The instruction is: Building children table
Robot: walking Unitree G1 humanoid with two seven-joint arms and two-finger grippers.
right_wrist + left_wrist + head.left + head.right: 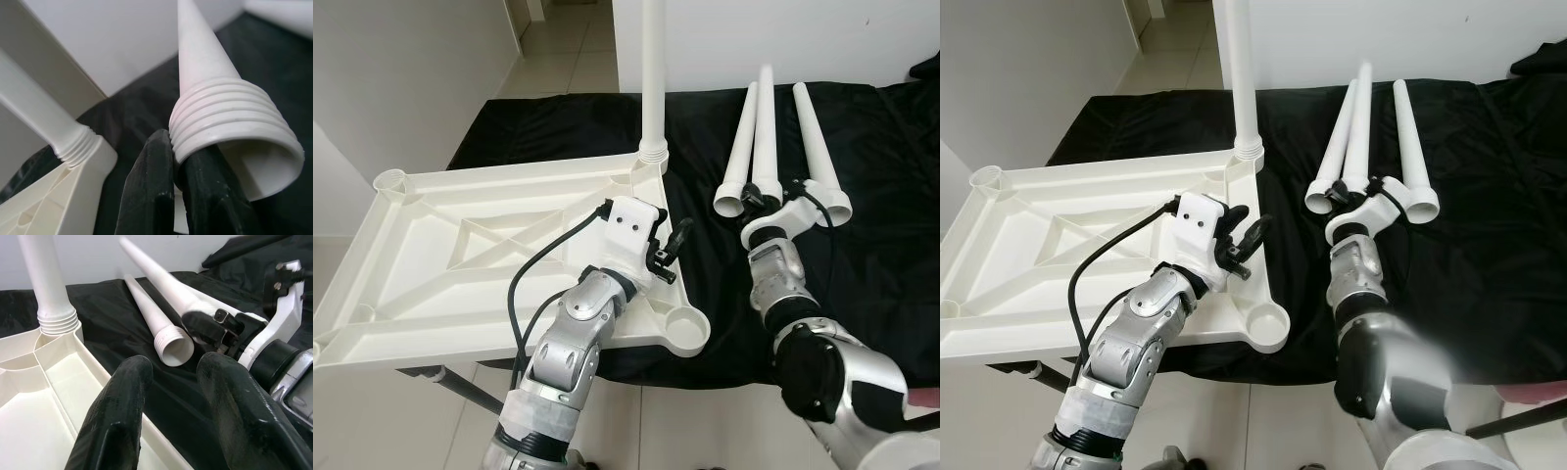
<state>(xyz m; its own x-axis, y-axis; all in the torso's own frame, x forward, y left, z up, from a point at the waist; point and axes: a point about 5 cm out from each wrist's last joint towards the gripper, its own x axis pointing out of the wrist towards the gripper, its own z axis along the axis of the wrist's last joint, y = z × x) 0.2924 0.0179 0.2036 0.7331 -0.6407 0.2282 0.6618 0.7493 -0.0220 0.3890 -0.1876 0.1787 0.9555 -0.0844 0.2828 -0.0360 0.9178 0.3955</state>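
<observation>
The white children's tabletop (460,284) lies upside down on a black-covered surface. One white leg (653,78) stands upright, screwed into its far right corner socket. To the right, two loose legs lie on the cloth: the left leg (740,147) and the right leg (815,137). My right gripper (751,199) is shut on the threaded mouth of the middle leg (230,122), its fingers (151,196) pinching the rim. My left gripper (674,250) hovers open over the tabletop's right edge, fingers (117,416) apart and holding nothing.
An empty corner socket (685,333) sits at the tabletop's near right, and another socket (389,179) at the far left. The black cloth (881,196) stretches out to the right of the legs. Tiled floor (558,49) lies beyond, and a white wall (391,69) is at the left.
</observation>
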